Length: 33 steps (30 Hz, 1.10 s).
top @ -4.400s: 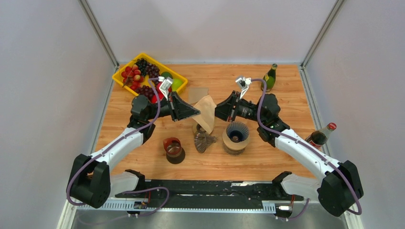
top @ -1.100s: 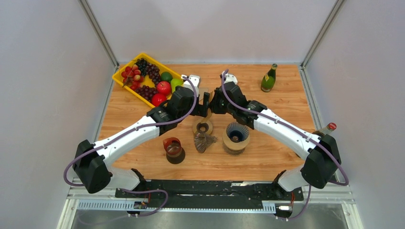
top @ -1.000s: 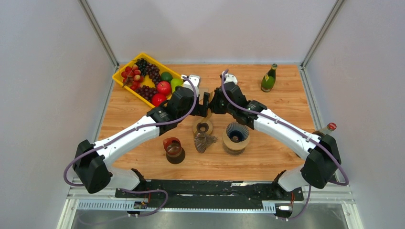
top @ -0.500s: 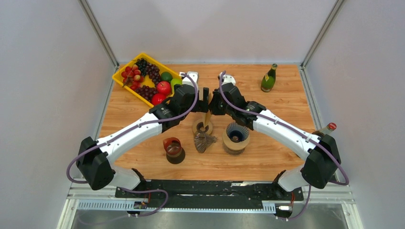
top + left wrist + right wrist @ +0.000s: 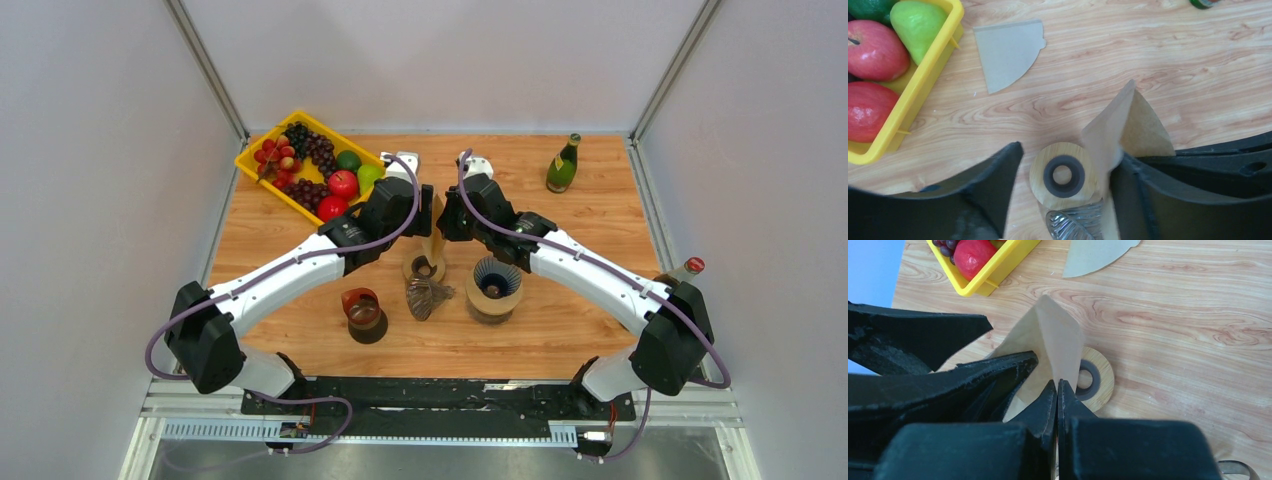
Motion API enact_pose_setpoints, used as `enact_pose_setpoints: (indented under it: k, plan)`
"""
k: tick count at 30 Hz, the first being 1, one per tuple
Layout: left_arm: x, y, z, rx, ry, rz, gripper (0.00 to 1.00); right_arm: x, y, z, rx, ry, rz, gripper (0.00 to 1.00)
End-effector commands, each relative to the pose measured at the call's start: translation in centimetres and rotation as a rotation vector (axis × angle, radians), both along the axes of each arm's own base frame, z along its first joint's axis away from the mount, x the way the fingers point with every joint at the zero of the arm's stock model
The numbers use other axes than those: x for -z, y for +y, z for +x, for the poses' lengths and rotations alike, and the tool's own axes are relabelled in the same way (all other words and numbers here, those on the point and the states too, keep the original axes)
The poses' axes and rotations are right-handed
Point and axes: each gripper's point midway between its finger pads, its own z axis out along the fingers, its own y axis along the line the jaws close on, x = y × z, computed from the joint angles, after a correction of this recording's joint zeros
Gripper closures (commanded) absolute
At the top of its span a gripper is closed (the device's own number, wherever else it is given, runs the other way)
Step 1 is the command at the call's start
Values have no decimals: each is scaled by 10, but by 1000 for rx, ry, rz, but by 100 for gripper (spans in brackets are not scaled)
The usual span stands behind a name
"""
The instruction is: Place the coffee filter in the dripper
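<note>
The left gripper (image 5: 1070, 152) stood at its widest a second ago. Now its jaws are starting to come in, though they are still well apart and hold nothing. We read this as the left side moving to take one wall of the coffee filter (image 5: 1140, 125) so the cone can be spread.

The right gripper (image 5: 1057, 385) has not changed: it is pinched tight on the filter's seam. The filter hangs near the table's middle, above the wooden ring (image 5: 1040, 175), with the blue ribbed dripper (image 5: 495, 278) at about 4 o'clock from it.

It is plain brown paper, creased along one edge and slightly parted, brushing the left gripper's 3 o'clock finger. A spare filter (image 5: 1008, 50) lies flat at 11 o'clock from the ring.
</note>
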Motion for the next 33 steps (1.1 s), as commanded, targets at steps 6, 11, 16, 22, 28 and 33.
enact_pose_setpoints:
  k: [6, 11, 16, 22, 28, 33]
  plan:
    - [-9, -3, 3, -7, -6, 1, 62, -32, -3, 6, 13, -95, 15, 100]
    - [-6, 3, 5, -28, 1, 36, 81, -29, -12, 10, 33, -121, -33, 100]
    - [-3, 10, 3, -20, 0, 91, 83, -33, -26, 16, 64, -168, -99, 100]
    - [8, 20, -3, 57, -7, 218, 82, -35, -38, 18, 19, -218, -211, 100]
    - [17, 28, -3, 66, 14, 313, 81, -34, -43, 17, -44, -240, -302, 100]
    - [18, 28, -2, 61, 21, 317, 75, -32, -44, 17, -67, -239, -327, 100]
